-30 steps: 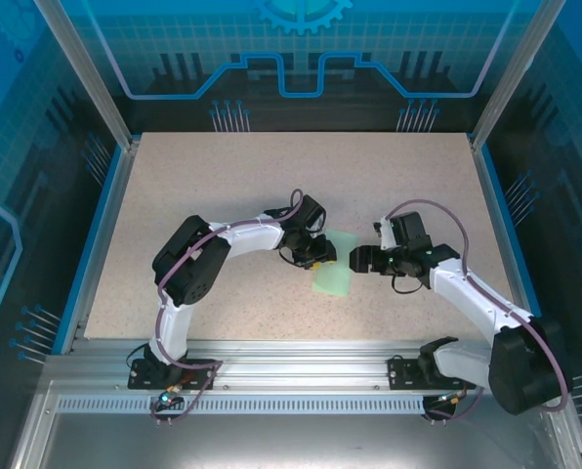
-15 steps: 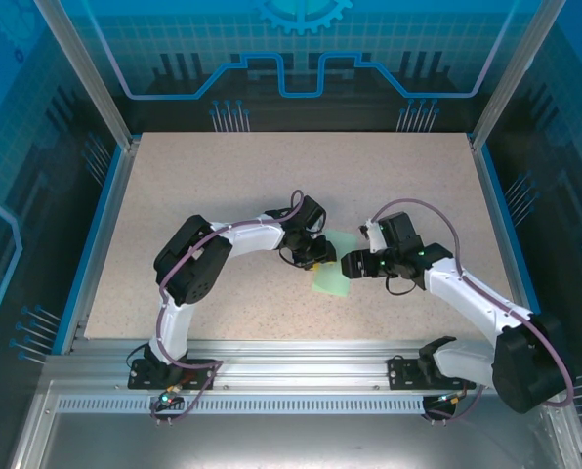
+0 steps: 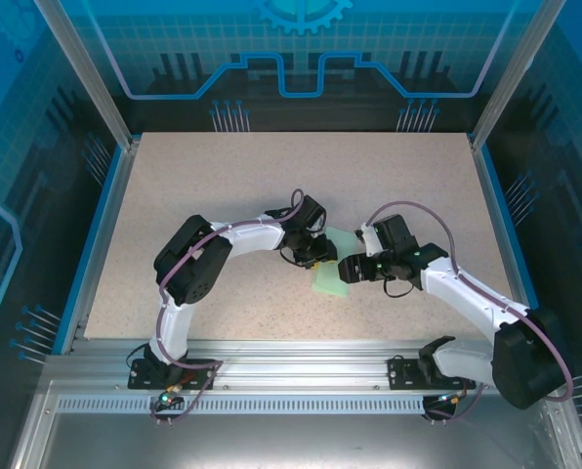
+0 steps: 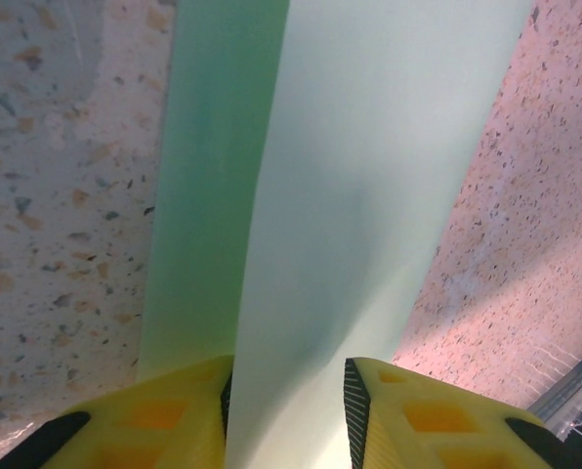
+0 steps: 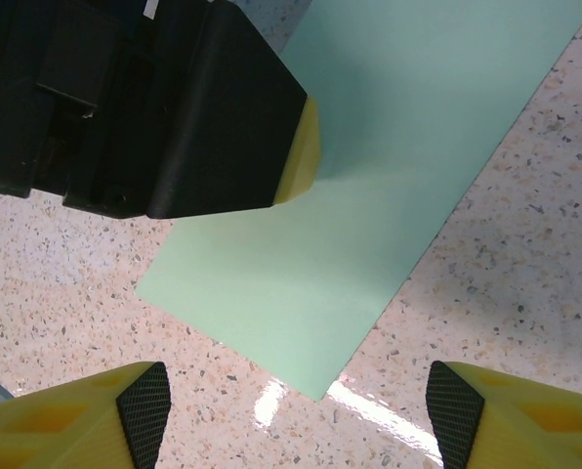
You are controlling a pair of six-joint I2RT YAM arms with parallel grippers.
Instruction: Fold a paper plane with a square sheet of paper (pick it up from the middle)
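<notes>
The square sheet of paper is pale mint green and lies on the speckled table between the two arms. My left gripper is down on the sheet's left part. In the left wrist view the paper runs between its yellow fingers, with a gap between the pads and a darker lengthwise band on the left. My right gripper hovers over the sheet's right side. In the right wrist view its jaws stand wide open above the near corner of the paper. The left gripper's fingertip rests on the sheet there.
The speckled tabletop stretches free to the back and left. Blue walls bound both sides, and an aluminium rail runs along the near edge by the arm bases.
My right gripper has moved left, from beside the paper to over its right side. The left gripper has stayed in place on the sheet.
</notes>
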